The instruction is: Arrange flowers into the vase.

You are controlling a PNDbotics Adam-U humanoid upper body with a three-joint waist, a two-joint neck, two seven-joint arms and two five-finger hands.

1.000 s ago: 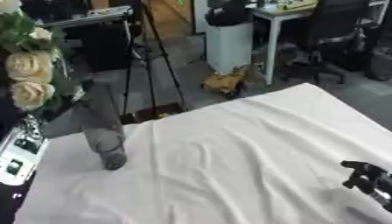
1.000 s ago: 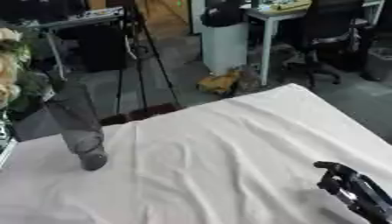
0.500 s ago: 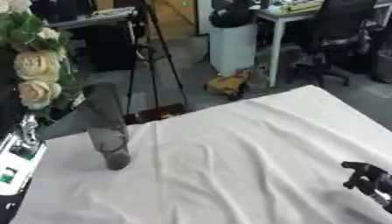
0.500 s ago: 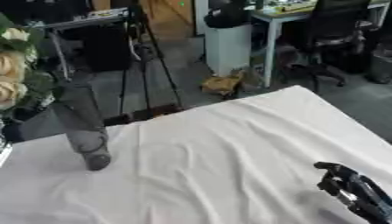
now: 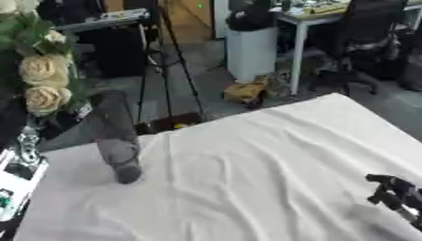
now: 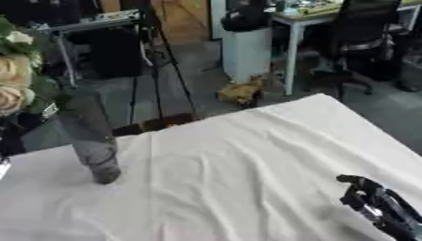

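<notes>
Compared with a second ago, the flowers (image 5: 41,82) are sitting a little further right in the picture and the vase (image 5: 115,136) is appearing slightly further right, though the whole scene is sliding the same way, so much of this is likely the head turning rather than the things travelling. Cream roses with green leaves are showing at the upper left edge, above and just beside the mouth of the vase; their stems are running out of sight at the left, and the left hand, showing only in part at the left edge, seems to be carrying them. The vase, a tall grey translucent one, is standing on the white cloth (image 5: 247,174) near the table's far left corner and is leaning, its top tilting towards the flowers. Its inside looks dim, and I cannot tell whether any stem is already in it.

The right hand (image 6: 375,204) is lying low at the lower right corner, well apart from the vase, its dark fingers (image 6: 356,180) pointing left and relaxed, holding nothing. The white left arm is showing at the left edge beside the cloth. Beyond the table a tripod (image 5: 165,61), a white bin (image 5: 251,49) and an office chair (image 5: 362,42) are standing on the floor.
</notes>
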